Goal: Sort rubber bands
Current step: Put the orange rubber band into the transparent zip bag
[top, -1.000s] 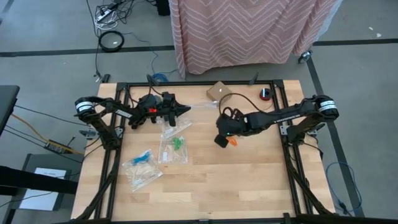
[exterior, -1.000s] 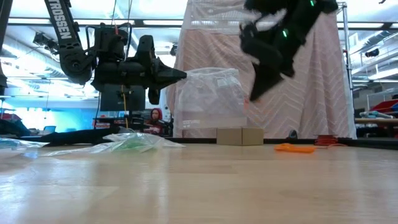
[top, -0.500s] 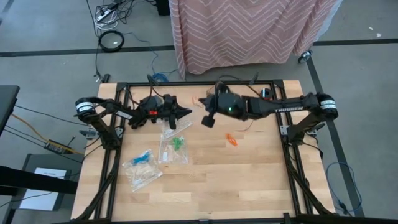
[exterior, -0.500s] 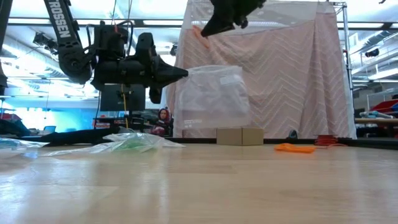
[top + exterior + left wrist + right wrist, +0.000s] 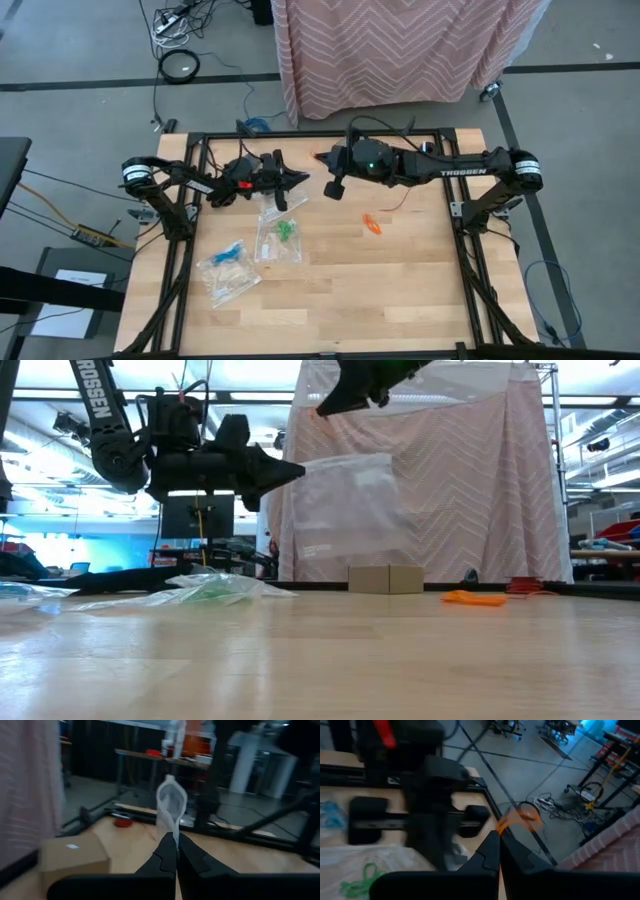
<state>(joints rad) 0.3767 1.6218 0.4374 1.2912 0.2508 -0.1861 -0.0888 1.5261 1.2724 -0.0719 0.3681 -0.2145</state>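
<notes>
My left gripper is shut on a clear plastic zip bag, held in the air over the table's far left part. My right gripper, high above the table just beyond the bag, is shut on an orange rubber band. More orange rubber band lies flat on the wood right of centre. A green rubber band and a blue one lie inside two other clear bags flat on the table. My left gripper pinches the bag's edge between its two fingers, which lie about level and come from the table's left. The bag stands out beyond the fingertips and hangs down, clear of the table. My right gripper pinches the orange band at one spot of its loop between its two fingertips. The fingers reach from the table's right, about level. The rest of the loop sticks out past the fingertips, free in the air.
A small cardboard box stands at the table's far edge, with a red thing near it. A black metal frame runs round the table. A pink patterned curtain hangs behind the far edge.
My right gripper has risen from the table by the orange bands, carrying one orange band, and swung toward the far left, near the held bag, tipping from pointing down to about level. My left gripper has rolled, and the bag has swung with it.
</notes>
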